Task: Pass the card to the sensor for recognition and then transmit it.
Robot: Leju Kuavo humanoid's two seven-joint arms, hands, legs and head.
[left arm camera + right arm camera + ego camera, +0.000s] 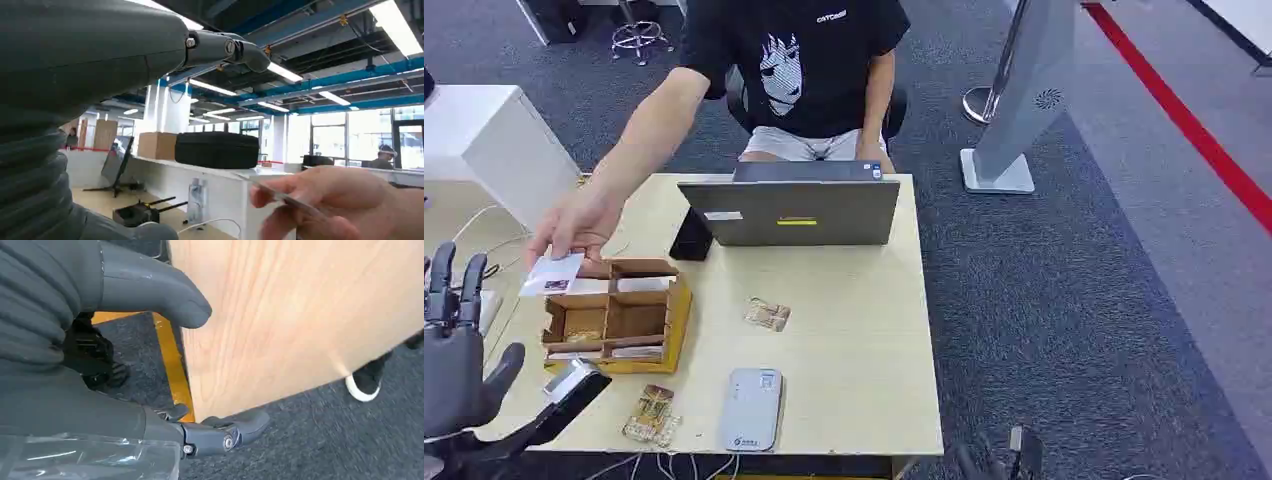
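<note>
The left hand point(454, 340) is raised at the table's point(864, 340) left edge, fingers apart, holding nothing. A person's hand point(574, 225) pinches the card point(552, 273) just beside it, above the wooden organizer point(614, 320). The right hand point(100, 340) hangs empty, fingers spread, beside the table's side panel over grey carpet point(1064, 300).

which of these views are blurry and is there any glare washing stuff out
Head view: mostly sharp, though the person's hand and the card are slightly motion-smeared. Left wrist view: the person's hand and card are blurred close to the lens, and the ceiling lights and windows blow out white. Right wrist view: the table edge is soft; some glare on the wooden panel and the clear plastic at the wrist.
</note>
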